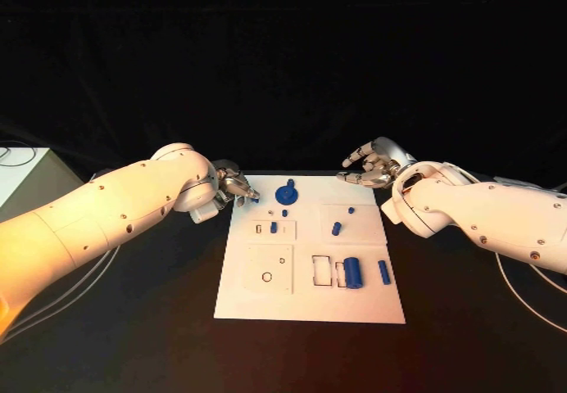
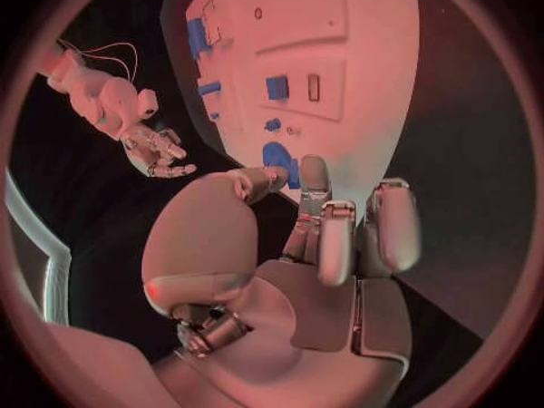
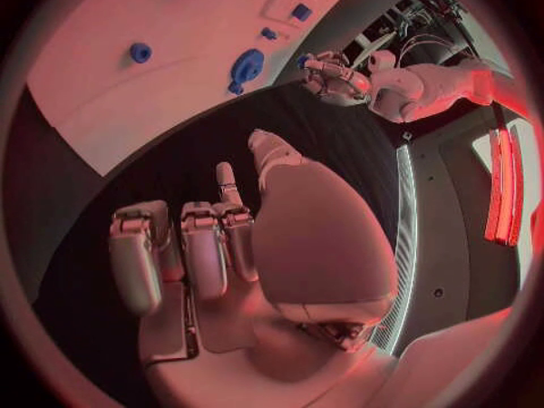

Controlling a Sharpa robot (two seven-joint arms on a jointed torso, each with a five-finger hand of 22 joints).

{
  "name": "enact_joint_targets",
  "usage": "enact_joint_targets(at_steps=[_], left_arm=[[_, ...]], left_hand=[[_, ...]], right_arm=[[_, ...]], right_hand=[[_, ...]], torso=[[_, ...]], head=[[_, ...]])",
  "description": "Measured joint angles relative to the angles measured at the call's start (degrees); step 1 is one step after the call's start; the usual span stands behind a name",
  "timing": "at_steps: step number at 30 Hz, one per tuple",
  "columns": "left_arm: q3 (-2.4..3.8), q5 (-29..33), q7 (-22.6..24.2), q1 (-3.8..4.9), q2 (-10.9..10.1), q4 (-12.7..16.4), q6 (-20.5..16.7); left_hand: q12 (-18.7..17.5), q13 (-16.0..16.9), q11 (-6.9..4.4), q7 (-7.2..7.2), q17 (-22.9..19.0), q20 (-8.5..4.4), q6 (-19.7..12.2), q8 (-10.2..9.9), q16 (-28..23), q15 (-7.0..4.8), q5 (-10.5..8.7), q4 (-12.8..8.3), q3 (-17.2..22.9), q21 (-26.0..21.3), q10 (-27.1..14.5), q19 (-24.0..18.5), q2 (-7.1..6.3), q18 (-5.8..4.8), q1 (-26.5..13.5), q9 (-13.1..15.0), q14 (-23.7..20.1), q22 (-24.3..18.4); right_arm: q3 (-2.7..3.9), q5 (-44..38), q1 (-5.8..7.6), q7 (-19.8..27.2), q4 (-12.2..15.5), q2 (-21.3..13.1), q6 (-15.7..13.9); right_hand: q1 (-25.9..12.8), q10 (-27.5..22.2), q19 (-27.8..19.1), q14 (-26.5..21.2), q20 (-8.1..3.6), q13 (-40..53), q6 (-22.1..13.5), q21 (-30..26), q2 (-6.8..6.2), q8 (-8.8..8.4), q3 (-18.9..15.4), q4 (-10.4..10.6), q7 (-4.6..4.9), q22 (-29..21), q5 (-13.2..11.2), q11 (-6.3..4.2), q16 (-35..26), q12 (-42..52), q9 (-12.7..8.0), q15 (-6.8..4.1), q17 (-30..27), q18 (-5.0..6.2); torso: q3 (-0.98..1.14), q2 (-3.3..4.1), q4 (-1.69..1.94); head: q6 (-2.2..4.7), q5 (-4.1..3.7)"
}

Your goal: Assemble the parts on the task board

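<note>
I am steering 2 hands over a black table (image 1: 142, 327) with a white board (image 1: 310, 286) lying flat in the middle. My left hand (image 1: 233, 189) hovers just off the board's far left corner, fingers curled in with what looks like a small blue piece pinched at the tips, though I cannot be sure of it; the left wrist view shows the fingers (image 2: 340, 236) bunched together near the board's edge. My right hand (image 1: 372, 166) hangs beyond the far right corner, apart from the board, fingers loosely spread and holding nothing; the right wrist view shows the same relaxed curl (image 3: 187, 254). On the board I count 1 round gear (image 1: 288, 195) at the far edge, closest to my left hand, 1 short peg (image 1: 273, 228) left of centre, 1 slanted peg (image 1: 337, 228) right of centre, 1 thick cylinder (image 1: 352, 272) and 1 thin bar (image 1: 384, 273) near the right side, plus 2 small stubs: 7 blue parts in plain sight. I also see 1 tall slot (image 1: 320, 270) beside the cylinder, empty. To do this step well, I judge I should bring the left hand slowly toward the small plate with the empty slot, keep the fingertips square to the part, and avoid nudging the nearby pegs.
</note>
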Motion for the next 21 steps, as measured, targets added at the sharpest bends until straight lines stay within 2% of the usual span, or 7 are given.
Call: enact_joint_targets(at_steps=[1,3,4,10,18,21], left_arm=[[-0.21,0.1,0.0,-0.07,-0.5,0.9,-0.1],[-0.63,0.1,-0.1,-0.32,-1.7,2.8,-0.6],[-0.76,0.2,-0.1,-0.45,-2.2,3.5,-0.8],[-1.54,0.0,-0.1,-1.75,-4.9,7.7,-3.3],[-1.91,-1.2,-0.1,-3.57,-6.2,11.0,-6.6],[-1.99,-1.9,-0.1,-4.06,-6.4,11.5,-7.5]], left_hand=[[0.2,0.2,0.04,0.00,0.0,-0.12,0.0,0.0,0.0,-0.15,0.00,0.0,0.0,0.0,0.3,0.1,0.09,-0.37,-0.1,-0.1,-0.1,0.1],[0.6,0.6,-0.19,-0.02,0.0,-0.19,0.0,0.0,0.0,-0.19,0.00,-0.3,0.3,0.4,0.6,0.2,0.07,-0.40,-0.8,-0.3,-0.2,0.4],[0.6,0.7,-0.03,-0.04,0.0,-0.19,0.0,0.0,0.0,-0.19,-0.01,-2.1,2.1,0.4,0.8,0.2,-0.18,-0.40,-1.1,-0.5,-0.2,0.4],[1.8,2.1,-0.26,-0.04,0.0,-0.59,0.6,0.3,0.2,-0.19,-0.01,-2.1,2.1,0.8,1.8,0.6,-0.10,-0.39,-2.4,-1.3,-0.2,1.3],[2.4,3.0,-0.44,-0.11,0.0,-0.79,1.1,0.9,0.5,-0.61,0.58,-2.8,2.8,1.3,2.9,1.2,0.07,-0.39,-3.8,-2.4,-0.2,2.0],[2.6,3.2,-0.44,-0.12,0.0,-0.80,1.1,0.9,0.5,-0.61,0.60,-3.7,3.6,1.3,2.9,1.2,0.07,-0.38,-4.3,-2.6,-0.2,2.0]], right_arm=[[0.00,0.0,-0.06,0.0,0.0,0.0,0.0],[-0.01,0.0,-0.22,0.0,0.0,-0.1,0.1],[-0.02,0.0,-0.27,0.0,0.0,-0.1,0.1],[-0.03,0.0,-0.53,-0.1,-0.1,-0.3,0.3],[-0.05,0.0,-0.75,-0.1,-0.1,-0.3,0.4],[-0.06,0.0,-0.81,-0.2,-0.2,-0.3,0.5]], right_hand=[[0.0,0.0,0.0,0.0,0.00,0.0,0.0,0.0,0.00,0.00,0.0,0.0,0.00,0.0,0.0,0.00,0.0,0.0,0.0,0.00,0.0,0.00],[0.0,0.0,0.0,0.0,0.00,0.0,0.0,0.0,0.00,0.00,0.0,0.0,0.00,0.0,0.1,0.00,0.0,0.0,0.0,0.00,0.0,0.00],[0.0,0.0,0.0,0.0,0.00,0.0,0.0,0.0,0.00,0.00,0.0,0.0,0.00,0.0,0.2,0.00,0.0,0.0,0.0,0.00,0.0,0.00],[0.0,0.0,0.0,0.0,0.00,0.0,0.0,0.0,0.00,0.00,0.0,0.0,0.00,0.0,0.2,0.00,0.0,0.0,0.0,0.00,0.0,0.00],[0.0,0.0,0.0,0.0,0.00,0.0,0.0,0.0,0.00,0.00,0.0,0.0,0.00,0.0,0.2,0.00,0.0,0.0,0.0,0.00,0.0,0.00],[0.0,0.0,0.0,0.0,0.00,0.0,0.0,0.0,0.00,0.00,0.0,0.0,0.00,0.0,0.2,0.00,0.0,0.0,0.0,0.00,0.0,0.00]], torso=[[-0.02,-0.09,0.02],[-0.04,-0.29,0.08],[-0.06,-0.37,0.12],[-0.11,-0.90,0.26],[-0.20,-1.22,0.44],[-0.18,-1.22,0.44]], head=[[-0.08,0.01],[-0.20,0.08],[-0.24,0.10],[-0.63,0.15],[-1.00,0.20],[-1.04,0.25]])
